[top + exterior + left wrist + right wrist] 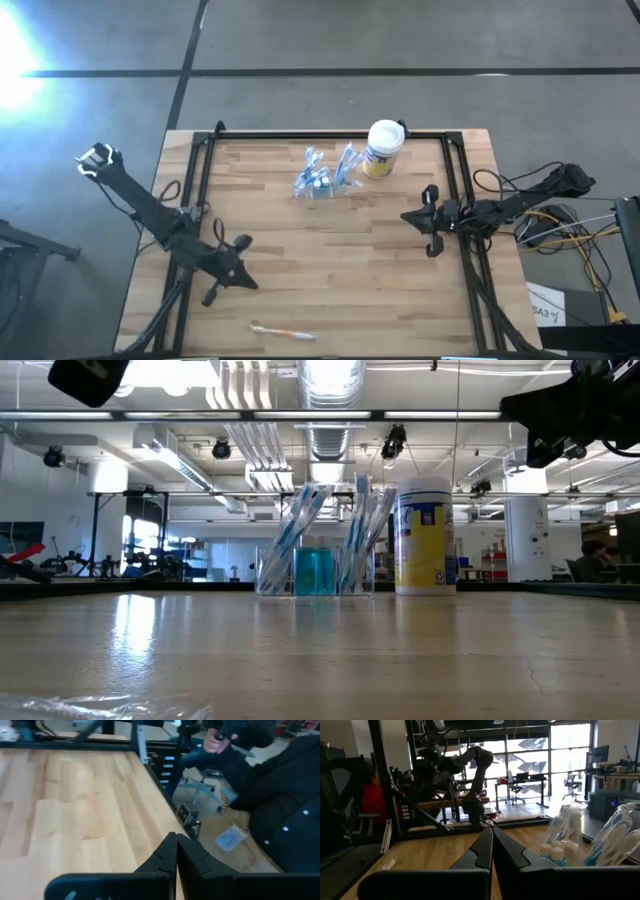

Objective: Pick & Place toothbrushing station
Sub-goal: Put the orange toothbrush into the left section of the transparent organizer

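The toothbrushing station [325, 176] is a low clear plastic holder with several wrapped toothbrushes standing in it. It rests on its base on the wooden table, far of the middle, and also shows in the low view [315, 560] and the right wrist view [585, 842]. My left gripper [248, 280] is shut and empty over the near left of the table; its fingers show in the left wrist view [176, 847]. My right gripper [408, 216] is shut and empty, right of the station and pointing toward the table's left; its fingers show in the right wrist view [492, 840].
A white canister with a yellow label [383, 148] stands just right of the station. A wrapped toothbrush [283, 332] lies near the front edge. A black frame [330, 135] borders the table's far and side edges. A person in a dark jacket [285, 795] is beside the table.
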Available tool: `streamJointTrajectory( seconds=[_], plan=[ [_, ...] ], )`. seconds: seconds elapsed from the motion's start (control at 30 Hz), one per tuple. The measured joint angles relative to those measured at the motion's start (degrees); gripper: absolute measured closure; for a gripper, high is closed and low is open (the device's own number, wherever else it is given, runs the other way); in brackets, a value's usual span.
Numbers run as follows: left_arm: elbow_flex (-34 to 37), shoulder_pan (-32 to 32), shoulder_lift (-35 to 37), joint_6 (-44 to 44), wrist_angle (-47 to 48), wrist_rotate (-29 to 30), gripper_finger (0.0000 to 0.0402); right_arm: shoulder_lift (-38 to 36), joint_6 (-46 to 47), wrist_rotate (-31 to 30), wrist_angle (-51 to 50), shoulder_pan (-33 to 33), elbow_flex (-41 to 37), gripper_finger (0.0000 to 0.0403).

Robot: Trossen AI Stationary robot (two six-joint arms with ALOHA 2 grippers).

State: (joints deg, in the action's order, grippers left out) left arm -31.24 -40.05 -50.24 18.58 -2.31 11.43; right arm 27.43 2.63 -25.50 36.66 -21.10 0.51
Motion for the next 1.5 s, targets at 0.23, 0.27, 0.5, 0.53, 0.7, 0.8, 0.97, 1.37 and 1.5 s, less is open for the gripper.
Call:
streamJointTrajectory(
  seconds=[0.23,0.27,0.5,0.53,0.7,0.8,0.97,1.37,1.5],
  plan=[
    [-1.31,-2.56,-2.81,-4.28,-1.08,0.38,0.0395,5.35,0.18,-0.02,3.07,0.00,1.91,0.0394],
    [-1.33,-2.64,-2.42,-4.72,-1.22,0.74,0.0396,6.52,0.20,-0.02,3.16,0.00,2.82,0.0394],
    [-0.57,-2.82,1.49,-5.05,-1.18,2.32,0.0391,23.52,2.29,0.43,1.35,-0.08,13.51,0.0394],
    [-0.34,-2.82,1.91,-5.05,-1.14,2.32,0.0390,26.67,2.69,0.80,0.77,-0.23,15.77,0.0394],
    [0.65,-3.08,2.82,-4.89,-1.13,2.30,0.0392,41.73,4.34,2.73,-4.01,-2.57,28.61,0.0394],
    [0.83,-3.28,2.83,-4.10,-1.10,2.85,0.0396,49.72,6.09,3.06,-9.35,-4.75,37.44,0.0394],
    [0.85,-3.21,4.30,0.11,-1.15,10.41,0.0394,61.64,10.35,3.06,-20.56,-7.67,52.39,0.0394],
    [0.85,-3.34,8.15,-0.27,-1.13,10.74,0.0395,87.82,20.11,4.85,-48.65,-9.66,90.42,0.0394],
    [1.25,-3.39,9.25,-0.20,-1.15,10.72,0.0390,96.38,21.67,9.44,-56.65,-9.63,103.32,0.0394]
  ],
)
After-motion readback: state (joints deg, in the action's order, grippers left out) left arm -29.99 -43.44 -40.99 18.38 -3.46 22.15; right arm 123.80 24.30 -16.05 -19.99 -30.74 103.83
